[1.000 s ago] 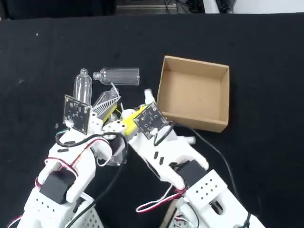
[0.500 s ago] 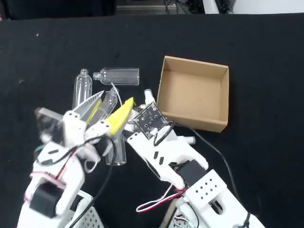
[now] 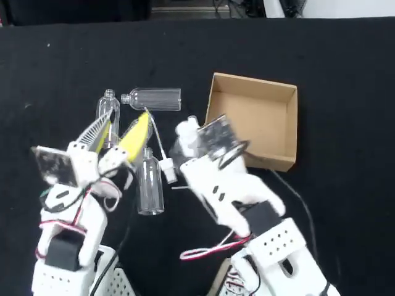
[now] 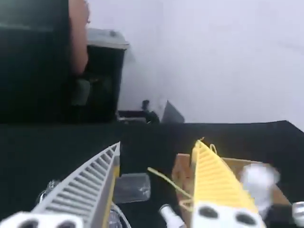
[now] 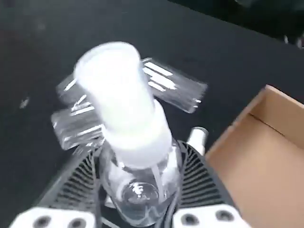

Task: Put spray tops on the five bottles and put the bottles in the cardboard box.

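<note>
Barely making out the right gripper (image 5: 140, 159) from above, just beside the cardboard box (image 3: 271, 161), yet plainly clamped on a white-topped spray bottle (image 5: 128, 128), base hidden between the jaws. Spotting the left gripper (image 3: 126, 117) spread wide, empty, partly covering a bare bottle (image 3: 109, 102); stray spray top (image 3: 166, 169) beside a second bottle (image 3: 150, 188).

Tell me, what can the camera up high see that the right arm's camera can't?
The high view adds the left gripper, open, a lone bottle lying near the arms and a loose spray top beside it. The right wrist view adds a close look at the right gripper, shut on a capped bottle. Both have the cardboard box and clear bottles lying on the black table.
</note>
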{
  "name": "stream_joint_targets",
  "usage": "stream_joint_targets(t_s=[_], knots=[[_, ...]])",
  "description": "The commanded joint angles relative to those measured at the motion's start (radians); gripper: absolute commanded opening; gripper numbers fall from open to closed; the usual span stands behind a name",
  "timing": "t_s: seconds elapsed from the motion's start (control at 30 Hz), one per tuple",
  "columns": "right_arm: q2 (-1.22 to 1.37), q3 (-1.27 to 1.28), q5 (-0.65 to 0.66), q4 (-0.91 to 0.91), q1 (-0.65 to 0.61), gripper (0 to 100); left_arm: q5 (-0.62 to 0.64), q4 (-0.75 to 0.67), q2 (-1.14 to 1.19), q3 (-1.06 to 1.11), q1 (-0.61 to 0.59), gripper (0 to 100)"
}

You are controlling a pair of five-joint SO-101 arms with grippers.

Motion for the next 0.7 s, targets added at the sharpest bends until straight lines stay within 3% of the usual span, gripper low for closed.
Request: stream_joint_targets(t_s=[0.0, 0.33, 0.53, 0.67], knots=[[-0.027, -0.128, -0.040, 0.038, 0.095, 1.1, 0.140, -0.178, 0.054, 0.065, -0.096, 20], [-0.016, -0.206, -0.041, -0.043, 0.307, 1.1, 0.184, -0.482, 0.107, 0.297, -0.104, 19], [-0.016, -0.153, -0.041, -0.178, 0.476, 1.1, 0.183, -0.439, 0.198, 0.262, -0.033, 19], [0.044, -0.156, -0.041, -0.242, 0.499, 1.1, 0.183, -0.440, 0.377, 0.188, -0.024, 19]])
